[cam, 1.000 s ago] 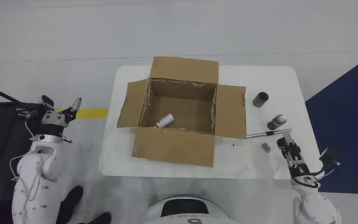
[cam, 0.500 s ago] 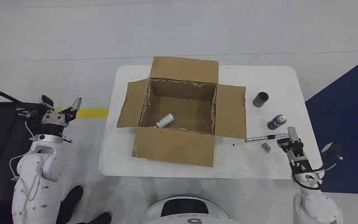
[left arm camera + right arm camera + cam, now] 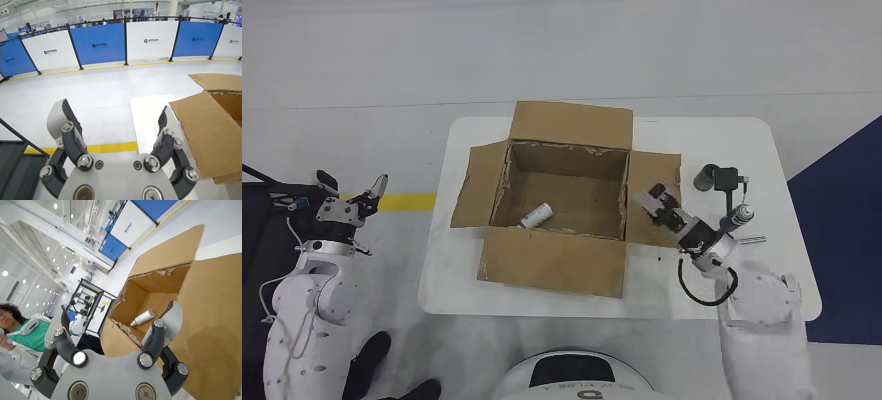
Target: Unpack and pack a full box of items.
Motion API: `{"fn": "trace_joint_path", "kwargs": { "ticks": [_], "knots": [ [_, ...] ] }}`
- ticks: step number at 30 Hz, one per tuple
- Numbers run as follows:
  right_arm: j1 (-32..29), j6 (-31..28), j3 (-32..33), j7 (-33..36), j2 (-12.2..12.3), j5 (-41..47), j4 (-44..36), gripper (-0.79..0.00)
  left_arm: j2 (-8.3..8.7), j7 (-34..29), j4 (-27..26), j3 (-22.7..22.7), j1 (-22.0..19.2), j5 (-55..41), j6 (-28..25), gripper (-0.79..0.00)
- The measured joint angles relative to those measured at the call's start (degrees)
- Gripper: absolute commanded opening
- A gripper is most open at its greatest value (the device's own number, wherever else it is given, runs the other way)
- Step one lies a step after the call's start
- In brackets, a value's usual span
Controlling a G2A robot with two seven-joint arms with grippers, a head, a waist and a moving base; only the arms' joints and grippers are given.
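An open cardboard box (image 3: pixel 572 190) stands mid-table with all its flaps folded out. One white bottle (image 3: pixel 538 215) lies on its side near the front wall inside, and the same bottle (image 3: pixel 143 317) lies beyond my right fingers. My right gripper (image 3: pixel 655 200) hovers open over the box's right flap, pointing into the box (image 3: pixel 170 279), with nothing between its fingers (image 3: pixel 65 315). My left gripper (image 3: pixel 352 195) is open and empty, off the table's left side. From there I see the box's left flap (image 3: pixel 200 128) and my own left gripper (image 3: pixel 115 109).
On the white table (image 3: pixel 722 140), right of the box, stand a dark cylinder (image 3: pixel 707 178) and a blue spray can (image 3: pixel 737 217), with a thin metal rod (image 3: pixel 754 239) by the arm. A yellow floor line (image 3: pixel 407 202) runs left of the table.
My right arm swung from the table's front right edge leftward, and its gripper now hangs over the box's right flap. The left arm and the bottle have not moved.
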Motion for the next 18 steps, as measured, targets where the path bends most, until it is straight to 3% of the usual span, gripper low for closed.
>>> {"fn": "trace_joint_path", "kwargs": {
  "ticks": [5,15,18],
  "knots": [
    [8.1,6.6,-9.9,5.4,0.1,-7.8,4.1,0.000,0.00,0.0,0.0,0.0,0.0,0.0,0.0,0.000],
    [8.2,6.5,-10.0,5.5,0.2,-7.7,4.3,0.000,0.00,0.0,0.0,0.0,0.0,0.0,0.0,0.000],
    [11.4,7.4,-12.7,7.4,0.3,-10.4,7.3,0.000,0.00,0.0,0.0,0.0,0.0,0.0,0.0,0.000]
  ]
}}
